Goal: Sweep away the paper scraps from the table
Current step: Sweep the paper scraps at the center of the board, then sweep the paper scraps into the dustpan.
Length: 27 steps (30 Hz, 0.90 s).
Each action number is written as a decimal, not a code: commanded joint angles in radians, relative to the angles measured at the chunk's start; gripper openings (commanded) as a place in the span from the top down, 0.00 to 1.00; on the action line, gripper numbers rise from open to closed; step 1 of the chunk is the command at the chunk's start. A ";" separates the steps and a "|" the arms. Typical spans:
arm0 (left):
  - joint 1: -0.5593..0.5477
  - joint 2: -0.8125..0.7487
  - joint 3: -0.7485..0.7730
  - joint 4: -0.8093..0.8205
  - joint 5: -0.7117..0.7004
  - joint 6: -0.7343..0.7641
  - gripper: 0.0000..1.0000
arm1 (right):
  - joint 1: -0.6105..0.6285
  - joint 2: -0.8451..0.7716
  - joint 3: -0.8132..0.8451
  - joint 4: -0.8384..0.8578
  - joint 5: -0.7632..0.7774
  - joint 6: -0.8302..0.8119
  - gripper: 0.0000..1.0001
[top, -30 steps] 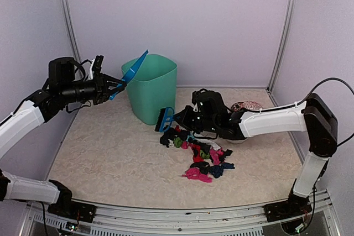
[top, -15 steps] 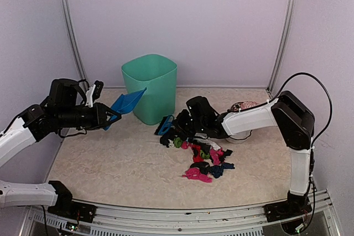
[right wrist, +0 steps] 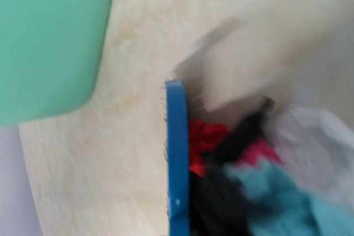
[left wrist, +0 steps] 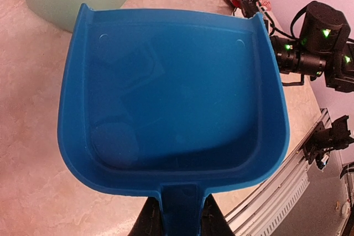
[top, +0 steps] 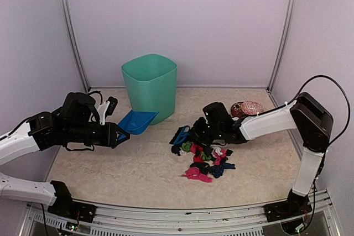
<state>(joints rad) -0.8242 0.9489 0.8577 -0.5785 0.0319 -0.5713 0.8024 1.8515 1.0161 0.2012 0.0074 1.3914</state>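
The paper scraps (top: 206,161) lie heaped on the table (top: 127,169), nearer the arms than the green bin (top: 149,87) and off to its right. At the pile's bin-side edge, the right gripper (top: 193,132) is clamped tight on a blue brush (top: 180,135), which presses against the scraps. In front of the bin and to its left, the left gripper (top: 118,135) pinches the handle of a blue dustpan (top: 137,121), whose mouth reaches close to the bin's base. Right of the bin, farther back, sits a patterned bowl (top: 247,108).
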 commanded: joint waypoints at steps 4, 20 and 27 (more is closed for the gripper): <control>-0.118 0.008 -0.043 0.008 -0.127 -0.050 1.00 | -0.014 -0.186 -0.121 -0.069 -0.026 -0.084 1.00; -0.322 0.087 -0.154 0.103 -0.158 -0.073 1.00 | -0.034 -0.747 -0.066 -0.679 0.104 -0.534 1.00; -0.495 0.147 -0.161 0.106 -0.212 -0.071 1.00 | -0.039 -0.874 -0.098 -0.885 0.101 -0.793 1.00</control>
<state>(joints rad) -1.2495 1.0698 0.7067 -0.5037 -0.1375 -0.6472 0.7731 1.0145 0.9352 -0.5030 0.0986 0.7990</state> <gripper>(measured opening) 0.167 0.046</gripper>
